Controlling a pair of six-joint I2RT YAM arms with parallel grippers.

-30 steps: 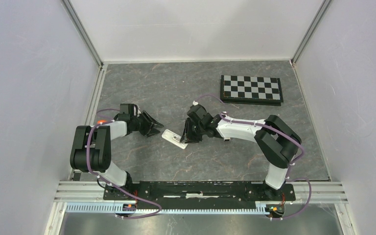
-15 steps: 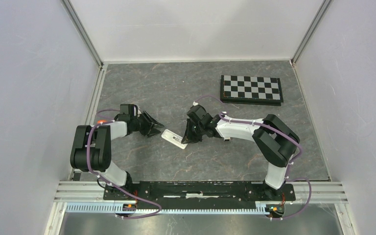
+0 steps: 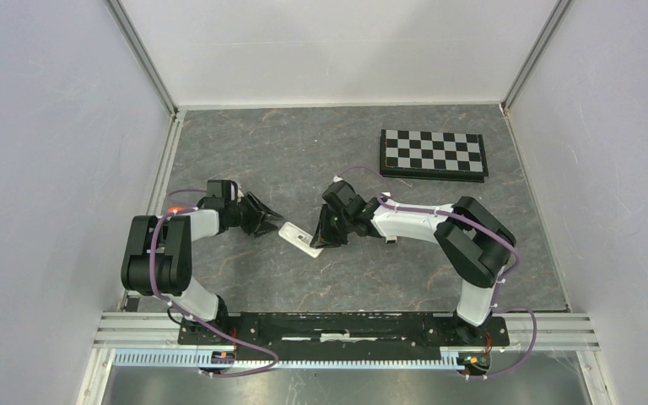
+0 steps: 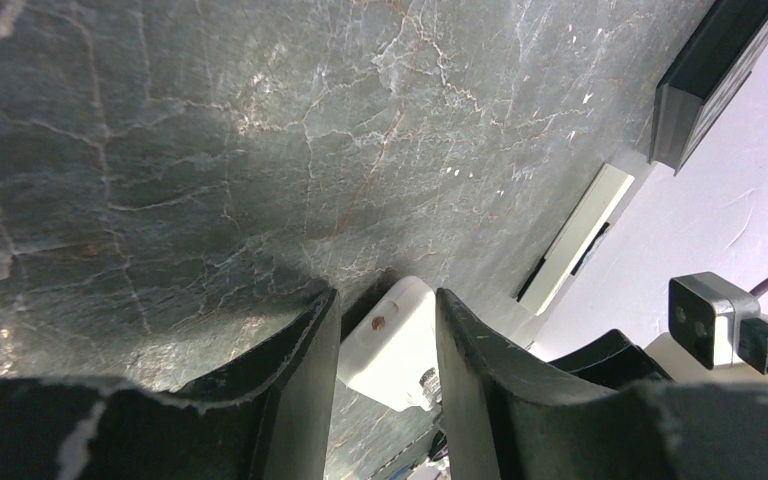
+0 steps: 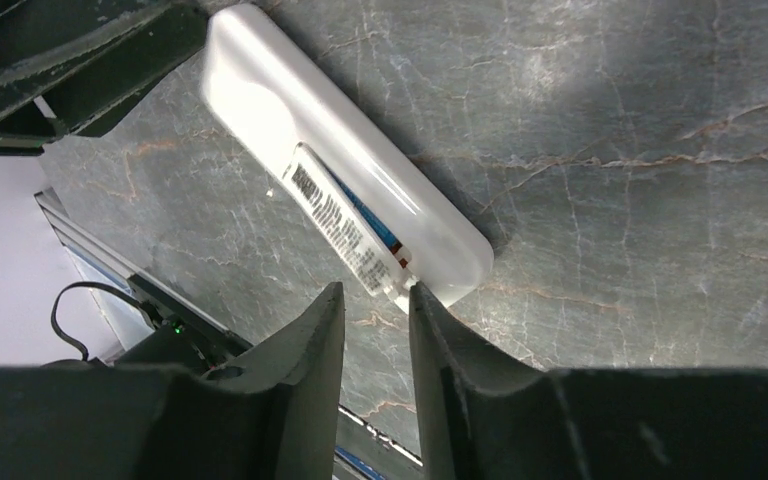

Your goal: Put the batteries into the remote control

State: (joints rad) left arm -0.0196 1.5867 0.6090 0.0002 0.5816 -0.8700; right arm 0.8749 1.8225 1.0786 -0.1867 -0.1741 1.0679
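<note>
The left hand (image 3: 275, 221) is part open over one end of the remote control (image 5: 260, 110), which lies back-up on the bench (image 3: 304, 152) with a battery (image 5: 375, 228) in its recess. The right hand (image 5: 377, 300), its fingers narrowly apart and empty, is at the other end. A skewed push there could twist the remote or spring the cell out.

I've nudged the black two-finger right gripper (image 3: 321, 241) slightly downward (its elbow came along too), bringing its tips closer over the white rounded plastic remote control (image 3: 299, 237).
</note>
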